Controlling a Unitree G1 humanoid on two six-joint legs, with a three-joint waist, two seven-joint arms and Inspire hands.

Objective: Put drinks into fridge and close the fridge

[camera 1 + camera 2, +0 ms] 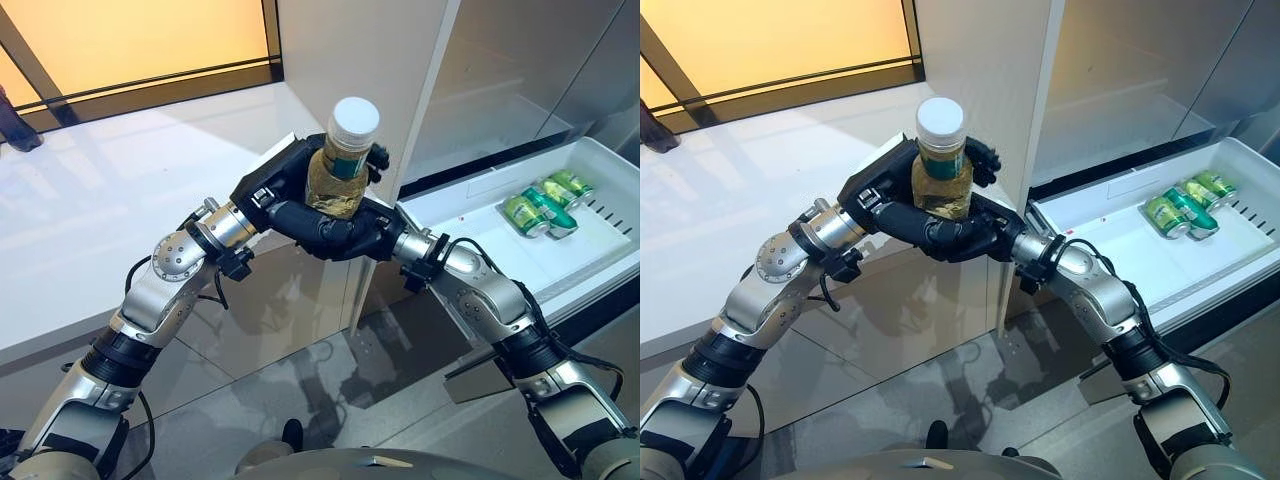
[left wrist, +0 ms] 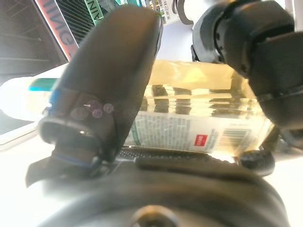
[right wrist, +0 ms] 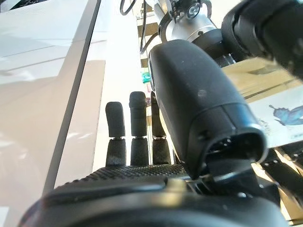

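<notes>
The bottle (image 2: 199, 127) carries a label with fine print, a barcode and a small red square, all too small to read, and the green cans (image 1: 545, 203) in the fridge drawer (image 1: 600, 250) show no readable lettering.

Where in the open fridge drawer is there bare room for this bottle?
The white fridge drawer is bare across its near and middle floor, from its front wall to the green cans. The cans crowd the far right end. The bottle is between the left hand and right hand.
</notes>
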